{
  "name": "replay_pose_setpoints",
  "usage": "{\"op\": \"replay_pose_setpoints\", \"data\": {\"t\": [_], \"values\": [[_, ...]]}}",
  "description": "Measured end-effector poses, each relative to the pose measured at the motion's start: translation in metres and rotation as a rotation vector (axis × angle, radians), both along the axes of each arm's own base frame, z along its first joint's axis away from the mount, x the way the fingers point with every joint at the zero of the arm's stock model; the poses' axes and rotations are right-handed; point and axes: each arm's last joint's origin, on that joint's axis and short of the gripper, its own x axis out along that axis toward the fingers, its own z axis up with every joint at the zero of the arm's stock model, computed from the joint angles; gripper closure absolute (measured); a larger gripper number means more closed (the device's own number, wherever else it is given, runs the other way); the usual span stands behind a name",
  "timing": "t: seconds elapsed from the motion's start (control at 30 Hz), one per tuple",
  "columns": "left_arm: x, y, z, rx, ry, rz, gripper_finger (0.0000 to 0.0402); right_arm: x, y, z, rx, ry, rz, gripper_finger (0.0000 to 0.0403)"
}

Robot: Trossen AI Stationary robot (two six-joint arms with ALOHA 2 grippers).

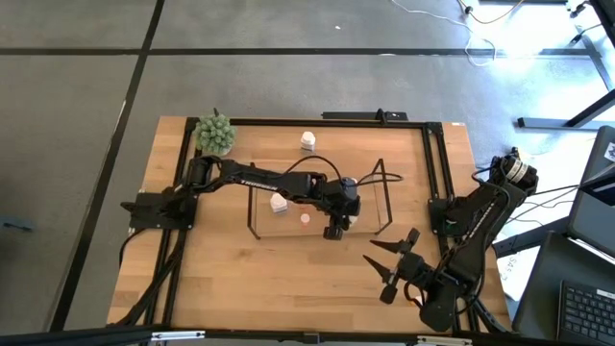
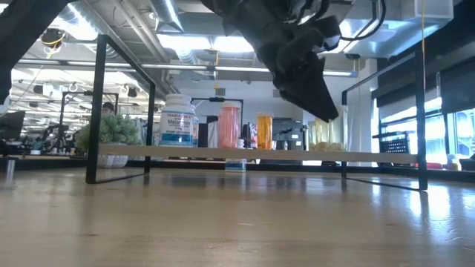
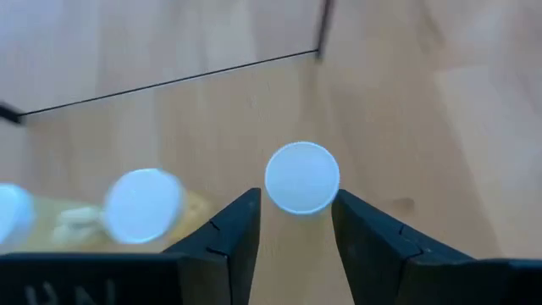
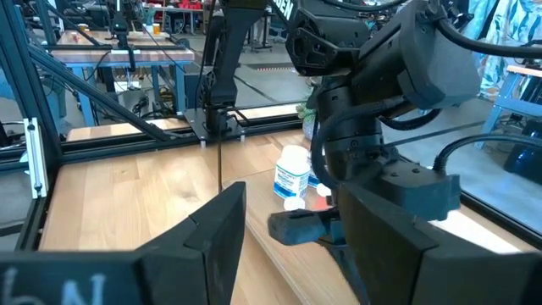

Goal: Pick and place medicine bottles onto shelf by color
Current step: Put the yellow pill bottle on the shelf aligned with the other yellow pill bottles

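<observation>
The wire shelf [image 1: 380,197] stands mid-table. In the low view a white bottle [image 2: 178,122], a pink one [image 2: 229,126] and an orange one [image 2: 264,131] stand on its board. My left gripper [image 1: 336,229] reaches over the shelf, slanting down. Its open fingertips [image 3: 298,207] flank the white cap [image 3: 302,176] of an upright bottle. A second white cap [image 3: 144,203] shows beside it. Another white bottle [image 1: 307,141] stands on the table beyond the shelf. My right gripper [image 1: 394,261] waits open near the table's near right corner, with nothing between its fingers [image 4: 288,246]. My left gripper has one fingertip [image 3: 250,207] on each side of the bottle's white cap [image 3: 292,191], coming slanting from above. The bottle stands upright below them. Whether the tips touch the cap, I cannot tell.
A green round plant [image 1: 215,133] sits at the far left corner. A black frame [image 1: 428,173] runs around the work area. Bare wood lies between the shelf and the near edge [image 1: 288,288].
</observation>
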Motion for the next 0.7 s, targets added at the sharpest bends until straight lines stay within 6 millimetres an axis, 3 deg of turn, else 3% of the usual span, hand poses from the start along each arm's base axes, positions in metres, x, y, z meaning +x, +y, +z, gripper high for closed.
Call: {"op": "replay_pose_setpoints", "data": {"t": [0.43,0.7], "values": [[-0.001,-0.004,0.002,-0.036,-0.004,0.019,0.0264,0.000,0.000,0.000,-0.001,0.001,0.000,0.0210],[-0.007,-0.006,0.015,-0.038,-0.007,0.019,0.0264,0.000,0.000,0.000,-0.002,0.001,0.001,0.0210]]}}
